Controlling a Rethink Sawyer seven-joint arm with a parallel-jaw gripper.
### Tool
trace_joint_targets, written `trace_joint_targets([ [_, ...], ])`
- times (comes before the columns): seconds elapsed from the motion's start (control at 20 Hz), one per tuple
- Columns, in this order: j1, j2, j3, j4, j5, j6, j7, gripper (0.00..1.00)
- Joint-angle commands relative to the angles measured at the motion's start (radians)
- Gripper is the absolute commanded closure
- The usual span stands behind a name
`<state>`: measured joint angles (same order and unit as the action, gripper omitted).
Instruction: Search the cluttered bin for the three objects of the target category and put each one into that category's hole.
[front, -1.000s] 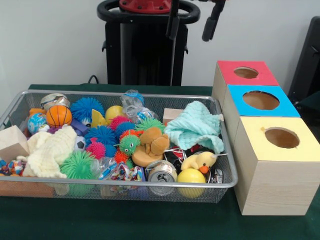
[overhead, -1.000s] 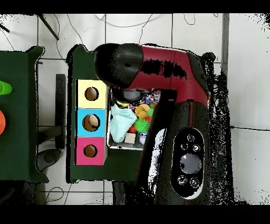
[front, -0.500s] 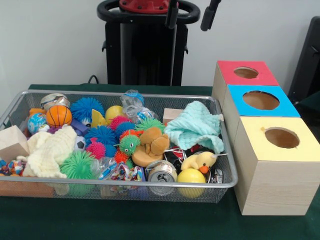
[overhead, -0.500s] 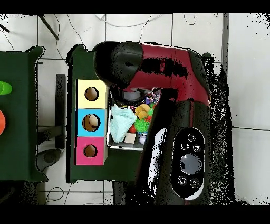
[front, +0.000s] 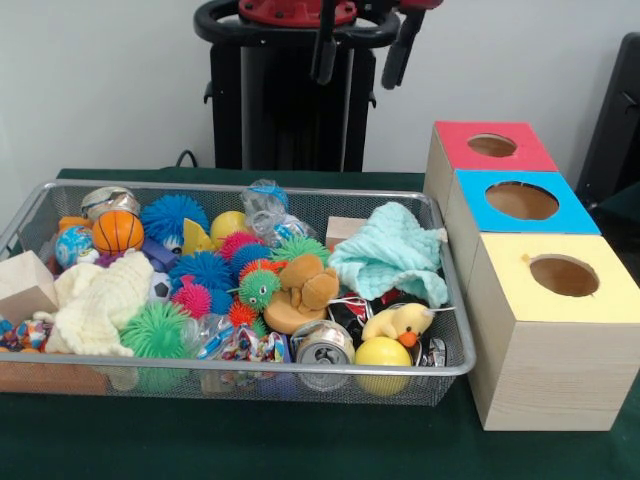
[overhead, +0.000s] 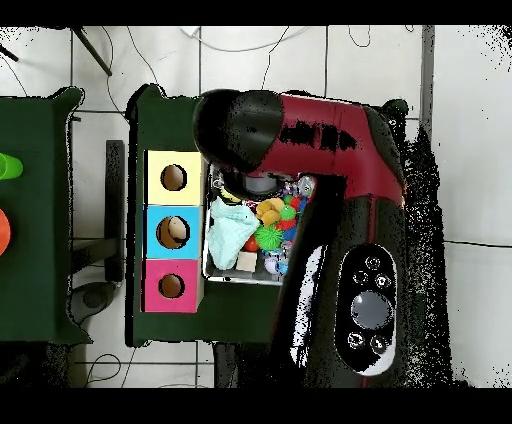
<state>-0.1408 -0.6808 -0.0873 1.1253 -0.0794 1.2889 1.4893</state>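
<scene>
Pincer (front: 355, 48) at top centre, fingers spread, empty, raised above wire bin (front: 452, 366) for unobstructed search; holed boxes (front: 552, 330) at right.

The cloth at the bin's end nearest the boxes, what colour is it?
Pale mint green, the cloth shows best in the front view.

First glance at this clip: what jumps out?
The wire bin, packed with bright spiky balls, plush toys and a mint cloth, fills the table's left and middle. To its right stand three wooden boxes in a row, topped red, blue and yellow, each with a round hole. The gripper hangs open high above the bin.
</scene>
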Motion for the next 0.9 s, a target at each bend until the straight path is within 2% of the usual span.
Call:
trace_joint_targets([
  [0.05, -0.048, 0.038, 0.052, 0.172, -0.051, -0.118, -0.008, 0.0],
  [0.9, -0.081, 0.075, 0.072, 0.175, -0.084, -0.158, -0.039, 0.0],
])
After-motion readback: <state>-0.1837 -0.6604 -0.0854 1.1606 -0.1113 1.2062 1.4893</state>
